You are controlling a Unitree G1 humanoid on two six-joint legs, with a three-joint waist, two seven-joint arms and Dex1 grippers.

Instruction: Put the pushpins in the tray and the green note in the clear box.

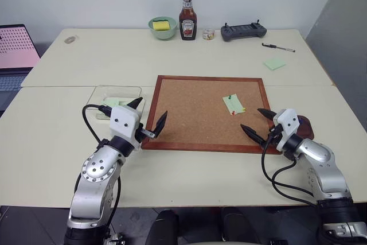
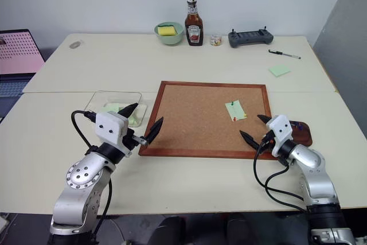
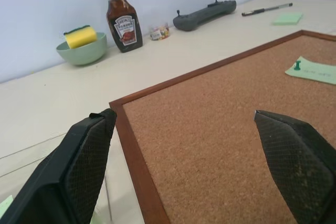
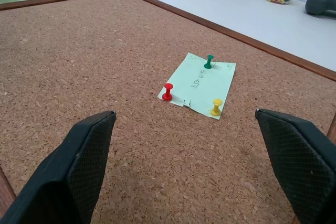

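Cork fills the centre of the frame — a wood-framed cork board [image 1: 207, 113] with the green note [image 4: 200, 84] pinned right of centre by green, red and yellow pushpins [image 4: 168, 92]. The clear box [image 1: 114, 100] sits just left of the board, the tray [image 2: 300, 132] at its lower right. Left gripper [image 1: 150, 113] and right gripper [image 1: 257, 121] hover, jaws spread, empty.
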